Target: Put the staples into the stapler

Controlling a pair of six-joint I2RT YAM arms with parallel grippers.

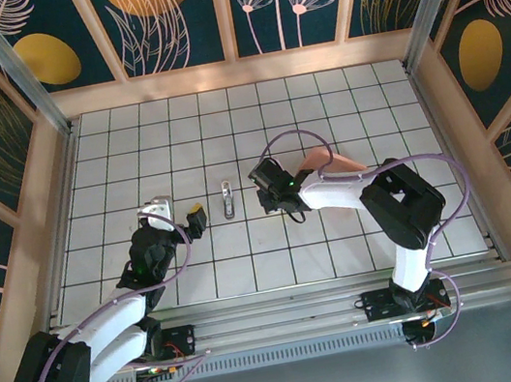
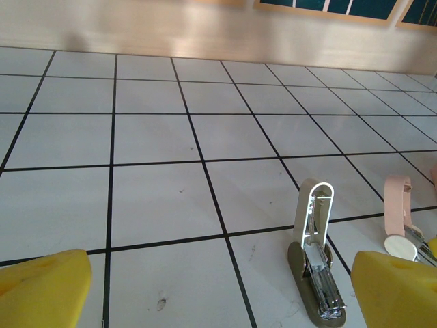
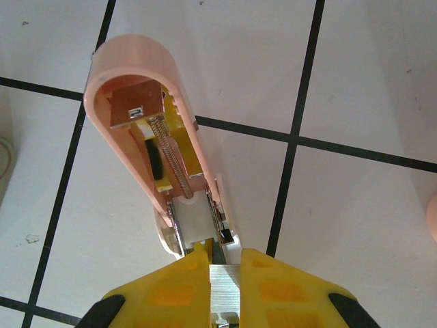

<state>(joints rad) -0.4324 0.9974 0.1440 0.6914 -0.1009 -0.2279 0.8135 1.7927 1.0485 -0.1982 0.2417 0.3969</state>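
A whitish-grey stapler (image 1: 227,199) lies on the tiled floor between my two grippers. In the left wrist view this stapler (image 2: 321,283) has its lid swung up and its metal rail bared. My left gripper (image 1: 179,214) sits just left of it, open (image 2: 222,294), with nothing between the yellow fingers. My right gripper (image 1: 265,189) is shut (image 3: 224,263) on the staples (image 3: 225,290), a silvery strip pinched between its yellow pads. Right in front of the strip stands a second, pink stapler (image 3: 130,58), lid raised, spring and channel exposed. The same pink stapler (image 2: 398,205) stands beyond the whitish one.
A pink tray (image 1: 329,161) lies behind the right forearm. Wooden walls and metal posts (image 1: 33,91) ring the tiled floor (image 1: 225,127). A metal rail (image 1: 274,301) runs along the near edge by the arm bases.
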